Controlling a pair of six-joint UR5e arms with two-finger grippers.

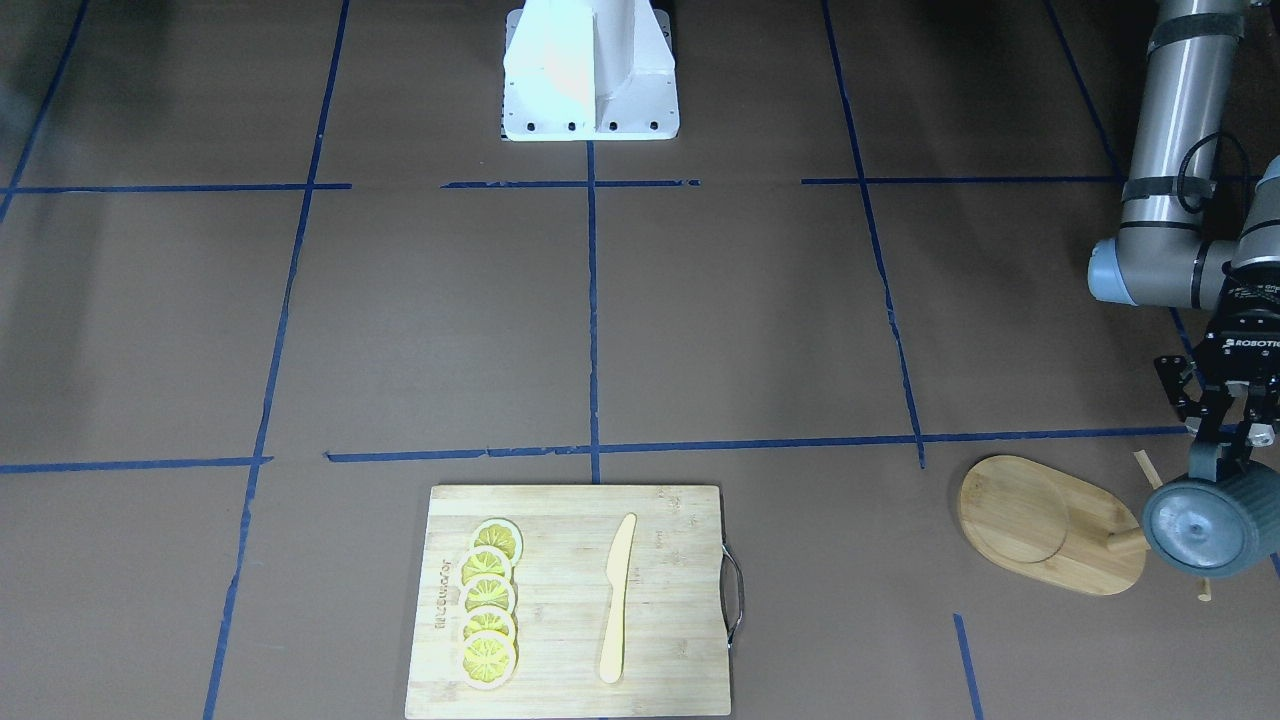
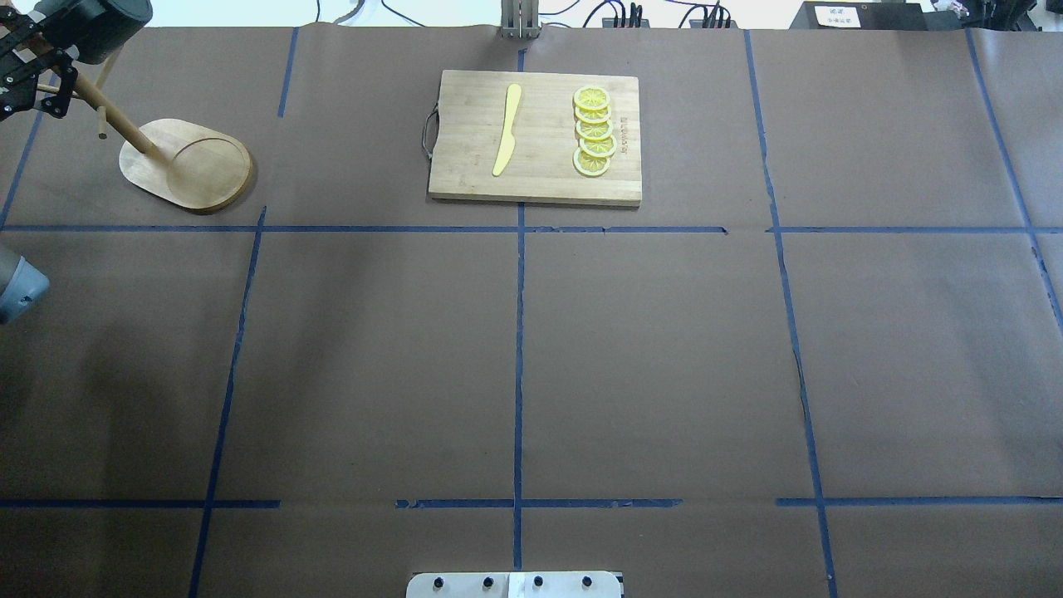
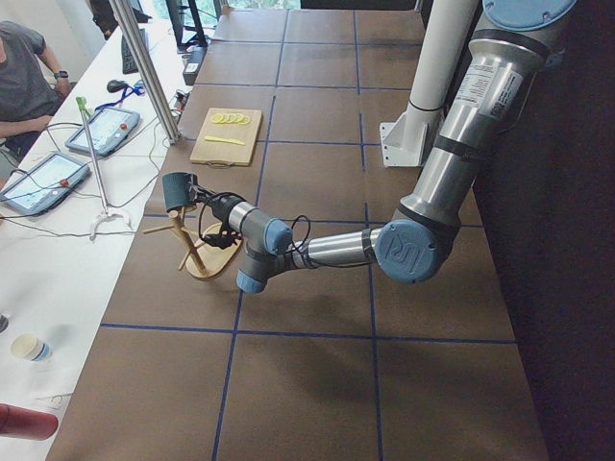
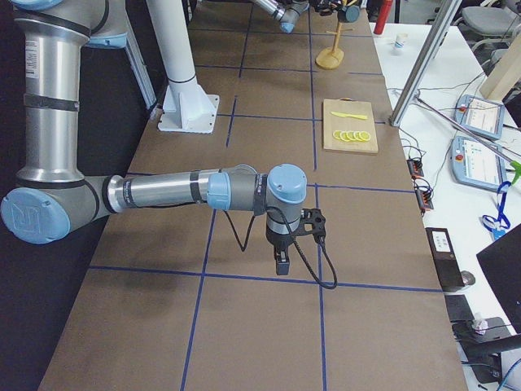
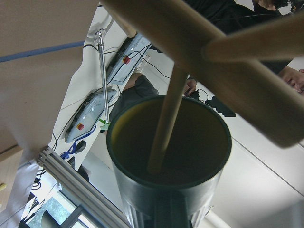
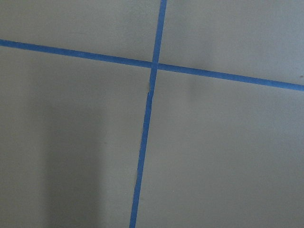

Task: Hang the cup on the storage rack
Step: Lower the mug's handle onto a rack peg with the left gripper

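Left pincer point(image 1: 1222, 455) is clenched on the cup point(image 1: 1208, 527), holding it on its side above the surface point(image 2: 664, 349) at the far left corner, right at the top of the storage rack point(image 1: 1040, 525). The cup's body is dark blue-grey, with fine ribs along the wall and a flat round bottom turned toward the front camera. The wrist view looks straight into its round mouth, where the inside shows dull yellow under a dark rim. One thin wooden peg point(image 5: 166, 123) of the rack reaches into that mouth, and the thick pole point(image 5: 204, 61) crosses just in front. Right pincer point(image 4: 281, 262) hangs fingers-down over a tape crossing point(image 6: 153, 66) toward the right edge; whether it is released or clenched I cannot tell.
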